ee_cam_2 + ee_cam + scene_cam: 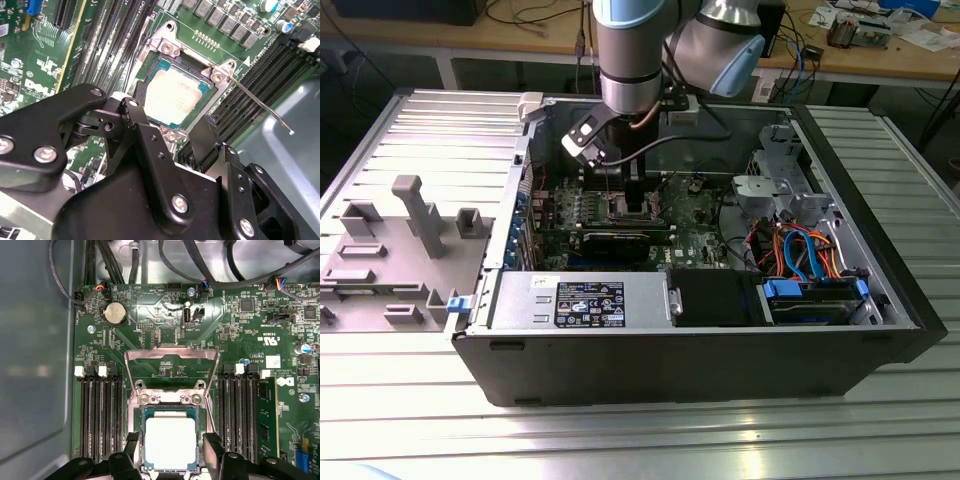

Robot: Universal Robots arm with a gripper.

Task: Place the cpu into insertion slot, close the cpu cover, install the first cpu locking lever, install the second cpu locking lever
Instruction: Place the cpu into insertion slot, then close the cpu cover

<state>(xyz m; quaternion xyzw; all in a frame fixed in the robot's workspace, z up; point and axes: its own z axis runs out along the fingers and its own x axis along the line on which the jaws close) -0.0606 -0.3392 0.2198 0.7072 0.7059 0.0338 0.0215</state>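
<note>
The cpu (170, 442) lies flat in the slot (172, 400), silver side up. So the first step looks done.

The hand (172, 450) is right over the chip, deep inside the case (670, 350) that sits on the worktop (620, 440). It is partly open and holds nothing. In both wrist views one black finger (132, 447) is on each side of the chip. They are just beside it and do not seem to press it.

The cover (172, 353) is not shut. It is tipped up and back from the slot, and you can see the green board through its big window.

In the second wrist view, a thin lever (260, 107) sticks out past a corner of the slot. It is not locked down. I cannot tell where the other lever is.

So one step looks done and three are left: the cover and both levers.
</note>
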